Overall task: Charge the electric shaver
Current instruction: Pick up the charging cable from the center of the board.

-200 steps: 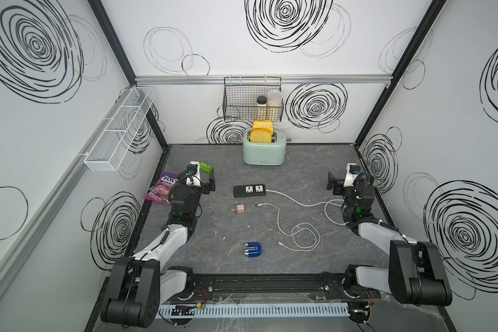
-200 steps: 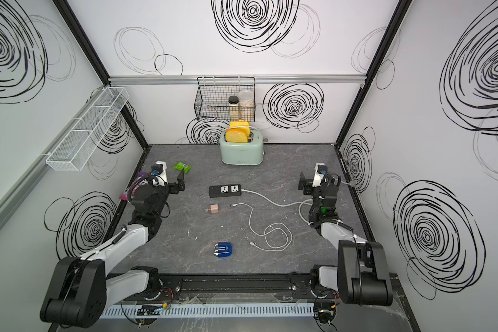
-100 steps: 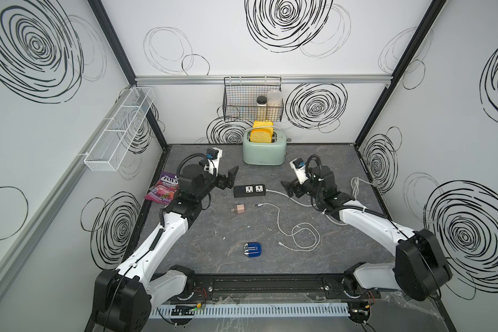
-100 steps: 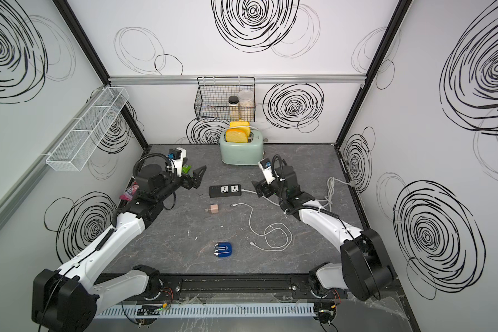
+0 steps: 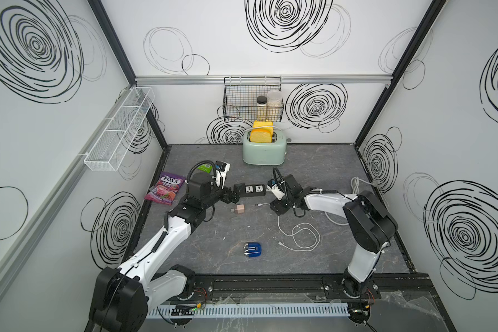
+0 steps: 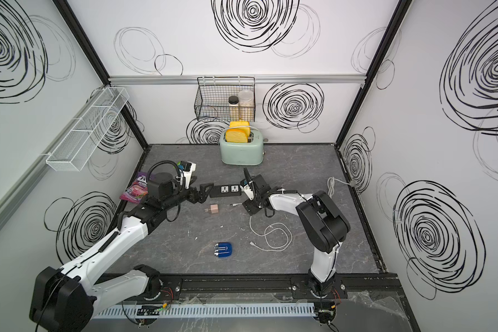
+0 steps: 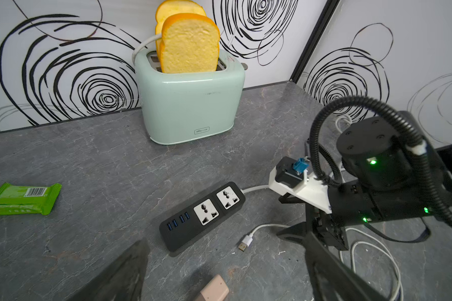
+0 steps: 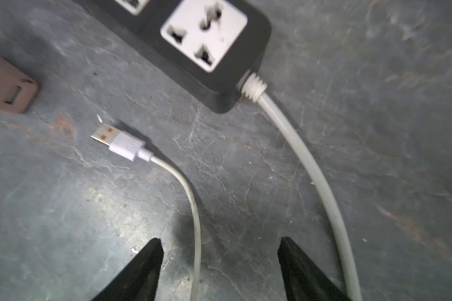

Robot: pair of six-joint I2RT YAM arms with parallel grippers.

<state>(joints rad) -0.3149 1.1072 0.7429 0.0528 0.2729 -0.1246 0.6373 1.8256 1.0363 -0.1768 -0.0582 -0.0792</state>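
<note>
Right gripper (image 8: 219, 247): jaws apart, astride the cable (image 8: 195, 208). You do best gripping nearer its plug (image 5: 258, 205), nine o'clock in a top view. Left gripper (image 5: 233, 194): apart, empty.

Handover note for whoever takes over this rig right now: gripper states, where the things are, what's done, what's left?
Grippers: left gripper open, empty, at the USB end of the strip; right gripper open, straddling the cable behind its USB plug, not clamped.
Things: shaver lies alone at the table front, untouched; charger cube loose beside the strip.
Done: nothing plugged in.
Left: grip the cable, connect it to power and to the shaver.
</note>
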